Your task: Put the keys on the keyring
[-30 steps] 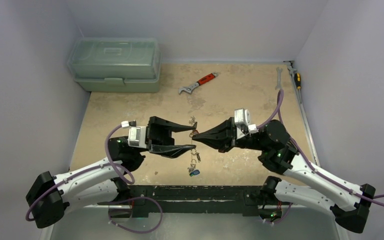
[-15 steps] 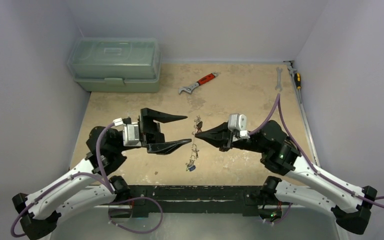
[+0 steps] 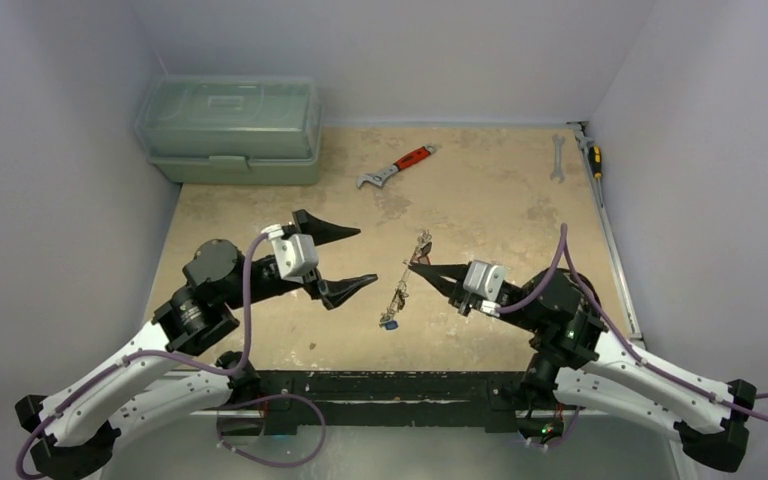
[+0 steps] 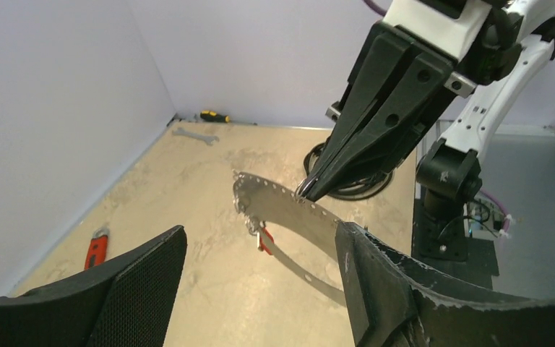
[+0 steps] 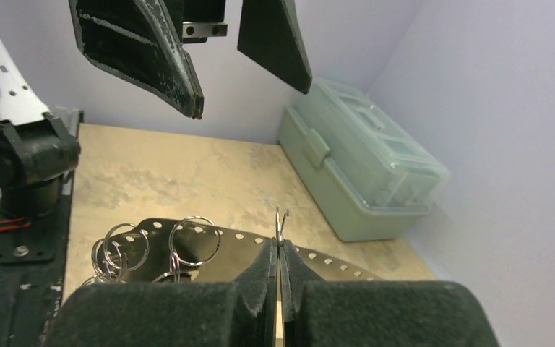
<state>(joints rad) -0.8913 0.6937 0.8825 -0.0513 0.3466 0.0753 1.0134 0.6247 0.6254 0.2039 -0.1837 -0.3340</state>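
Right gripper (image 3: 415,266) clamps the thin, probably springy keyring (image 4: 274,199) at its edge — light keys (image 3: 397,297) dangling — left gripper (image 3: 367,255) agape, empty.

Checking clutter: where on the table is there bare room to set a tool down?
Bare: the tabletop between the red-handled wrench and the spanner, and the strip in front of the toolbox. Crowded: the middle, where the left gripper faces the right gripper holding the keyring with keys.

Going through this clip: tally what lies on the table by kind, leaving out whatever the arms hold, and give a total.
Toolbox: 1
Red-handled wrench: 1
Silver spanner: 1
Screwdriver: 1
Coiled black cable: 1
Total: 5
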